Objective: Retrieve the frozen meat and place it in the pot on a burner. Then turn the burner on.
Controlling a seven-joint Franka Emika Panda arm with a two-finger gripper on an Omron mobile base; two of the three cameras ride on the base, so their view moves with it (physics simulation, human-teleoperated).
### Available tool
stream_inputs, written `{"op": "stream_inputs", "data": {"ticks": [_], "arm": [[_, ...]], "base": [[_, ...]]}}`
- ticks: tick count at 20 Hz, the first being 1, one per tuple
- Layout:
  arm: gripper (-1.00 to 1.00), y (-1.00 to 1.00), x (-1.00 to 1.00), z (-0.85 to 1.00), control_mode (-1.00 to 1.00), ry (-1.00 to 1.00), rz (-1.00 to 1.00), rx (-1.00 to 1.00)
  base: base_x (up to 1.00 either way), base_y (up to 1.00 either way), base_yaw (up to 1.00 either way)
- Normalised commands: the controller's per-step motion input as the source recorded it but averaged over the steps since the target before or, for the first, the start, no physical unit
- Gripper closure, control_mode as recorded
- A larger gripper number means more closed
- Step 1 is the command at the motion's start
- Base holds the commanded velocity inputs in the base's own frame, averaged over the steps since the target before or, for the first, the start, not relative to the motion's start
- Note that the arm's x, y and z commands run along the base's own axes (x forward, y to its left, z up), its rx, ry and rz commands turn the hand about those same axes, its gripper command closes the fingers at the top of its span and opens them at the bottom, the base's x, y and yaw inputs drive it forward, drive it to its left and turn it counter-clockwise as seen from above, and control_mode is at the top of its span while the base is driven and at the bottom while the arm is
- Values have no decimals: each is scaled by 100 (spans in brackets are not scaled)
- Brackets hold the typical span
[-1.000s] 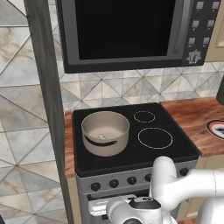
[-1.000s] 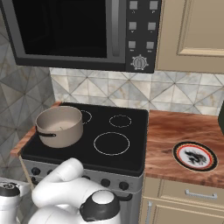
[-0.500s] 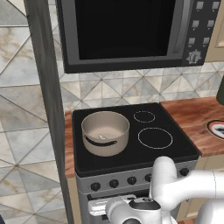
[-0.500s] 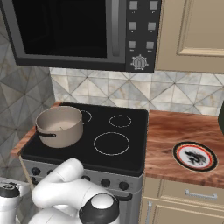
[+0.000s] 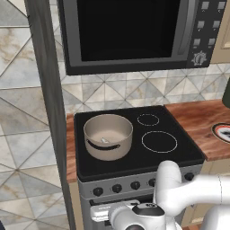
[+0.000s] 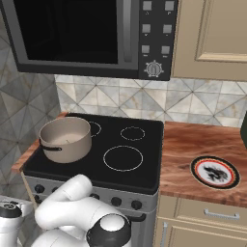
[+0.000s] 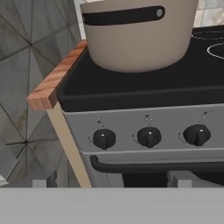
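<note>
My gripper (image 7: 112, 178) sat low in front of the stove, fingers wide apart and holding nothing. Nothing had moved in the last second. Just ahead were three knobs (image 7: 149, 137). Past them the pot (image 5: 108, 136) stood on the front left burner (image 5: 92, 161), with the frozen meat (image 5: 104, 140) already inside. I think only turning the burner on was left.

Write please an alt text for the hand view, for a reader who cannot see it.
A beige pot with a dark handle band stands on the black stove top, seen from low in front. Below it, three dark knobs line the grey stove front above the oven door handle; a wooden counter edge juts left.
</note>
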Motion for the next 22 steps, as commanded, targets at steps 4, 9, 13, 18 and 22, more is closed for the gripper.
{"op": "stream_inputs", "data": {"ticks": [4, 9, 13, 18, 22], "arm": [[-100, 1, 3, -1, -100, -5, -2, 0], [-100, 7, 1, -14, -100, -2, -4, -1], [-100, 5, 1, -15, -100, 0, -5, -1], [-100, 3, 0, -6, -100, 0, -1, 0], [-100, 1, 0, -14, -100, 0, 0, 0]], "base": [[0, 0, 0], [0, 0, 0], [0, 0, 0], [0, 0, 0], [0, 0, 0]]}}
